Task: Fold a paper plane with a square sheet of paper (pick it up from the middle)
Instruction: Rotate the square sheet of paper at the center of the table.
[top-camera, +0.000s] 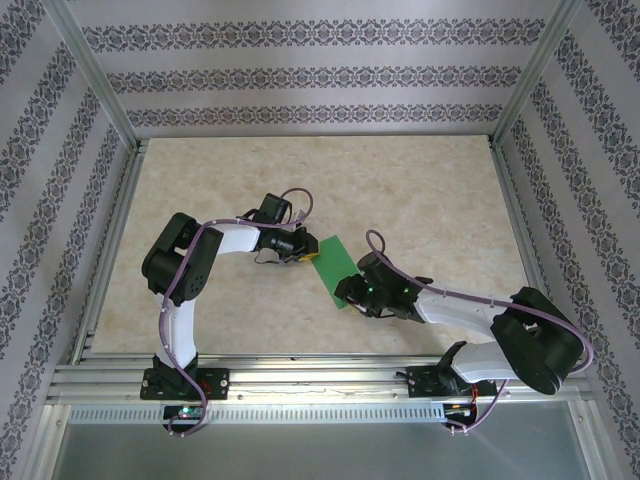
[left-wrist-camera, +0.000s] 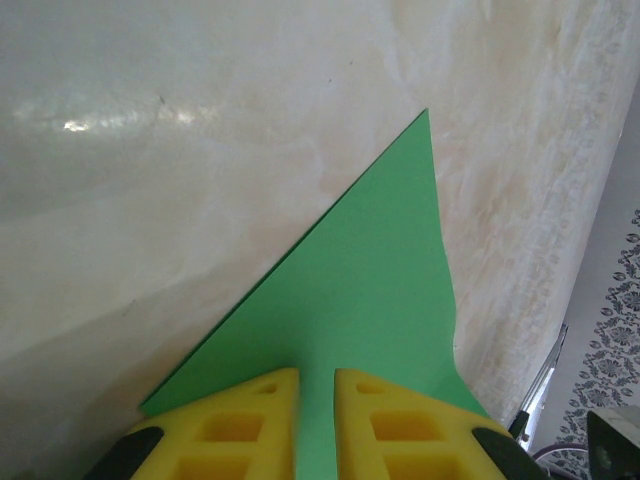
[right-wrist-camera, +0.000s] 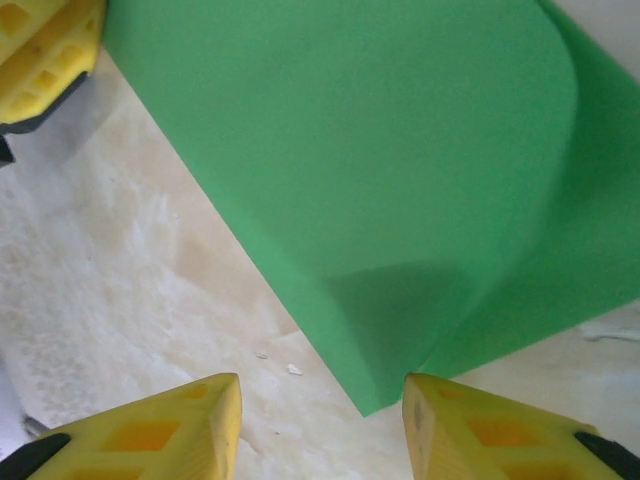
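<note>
Paper (top-camera: 332, 262) lay with one edge under left gripper (left-wrist-camera: 316, 378); right gripper (right-wrist-camera: 321, 388) jaws stood open, straddling its corner.

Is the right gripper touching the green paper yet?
Cannot tell. In the right wrist view the open right gripper straddles a corner of the green paper; one fingertip overlaps its edge, showing neither contact nor gap.

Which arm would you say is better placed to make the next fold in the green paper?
Probably the right: the right hand is open at a near corner of the green paper, while the left hand is slightly open on its far end, anchoring it.
</note>
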